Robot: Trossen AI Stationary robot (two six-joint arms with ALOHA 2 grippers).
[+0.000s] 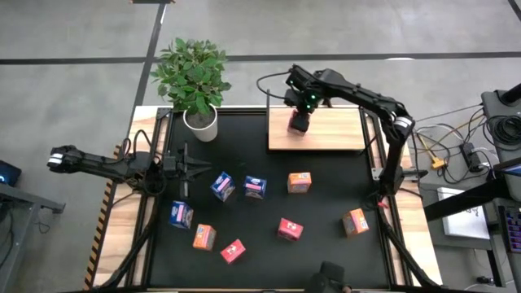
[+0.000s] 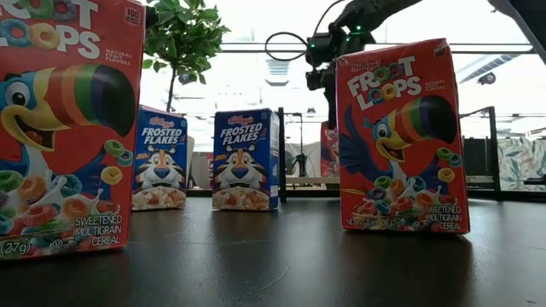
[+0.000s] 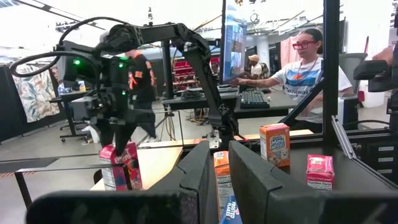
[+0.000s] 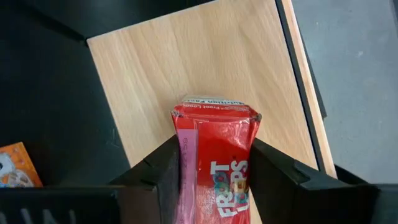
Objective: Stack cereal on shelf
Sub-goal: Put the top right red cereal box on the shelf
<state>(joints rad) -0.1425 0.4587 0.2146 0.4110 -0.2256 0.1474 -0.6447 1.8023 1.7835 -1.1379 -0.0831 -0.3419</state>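
Note:
My right gripper (image 1: 299,120) hangs over the light-wood shelf (image 1: 330,134) at the table's far side, shut on a red cereal box (image 4: 217,134). In the left wrist view the box (image 3: 121,167) stands upright low over the board (image 3: 155,163). I cannot tell whether its bottom touches the board. Several more cereal boxes, blue (image 1: 223,185), orange (image 1: 299,182) and red (image 1: 290,229), stand on their bottoms on the black tabletop. My left gripper (image 1: 202,169) waits shut at the table's left, holding nothing. My right gripper pinches the red box by two opposite side walls (image 4: 186,146), one finger (image 4: 163,171) on each side, at the box's upper part (image 3: 118,152). The fingers come from above, slanting down. The box hangs upright below them, over the shelf's left part.
A potted plant (image 1: 194,81) stands at the table's far left corner, beside the shelf. Thin black posts (image 1: 368,138) rise at the shelf's ends. People sit at desks beyond the table (image 3: 305,68). Bare black tabletop (image 1: 334,203) lies between the scattered boxes.

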